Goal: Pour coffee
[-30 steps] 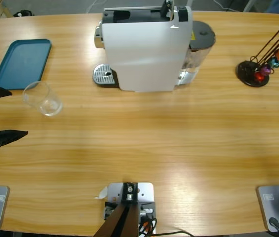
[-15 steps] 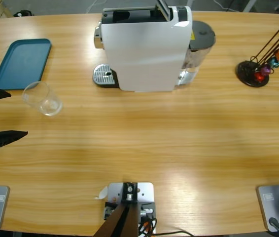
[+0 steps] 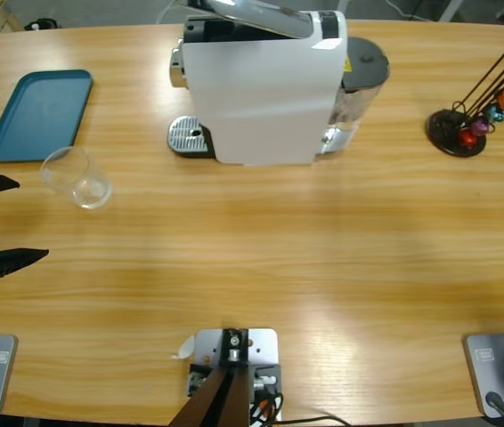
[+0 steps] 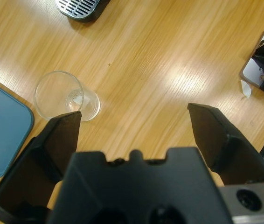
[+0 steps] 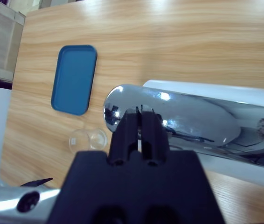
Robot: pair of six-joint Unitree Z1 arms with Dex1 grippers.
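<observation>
An empty clear glass (image 3: 76, 178) stands on the table left of the white coffee machine (image 3: 261, 89); no coffee shows anywhere. My left gripper (image 3: 31, 219) is open at the left edge, its jaws wide apart. The glass (image 4: 66, 95) sits just beyond its left jaw, not between the jaws. My right gripper (image 5: 141, 112) is shut with nothing held, its tips over the machine's chrome lever (image 5: 169, 116). That lever (image 3: 252, 11) lies lowered across the machine's top. The right gripper itself does not show in the high view. The metal drip tray (image 3: 188, 136) is bare.
A blue tray (image 3: 38, 114) lies at the far left behind the glass. A black capsule holder (image 3: 466, 124) with coloured capsules stands at the far right. The machine's water tank (image 3: 363, 76) sits on its right side.
The chrome lever has swung from upright down flat over the machine's top. My left gripper has shifted slightly toward the near edge of the table.
</observation>
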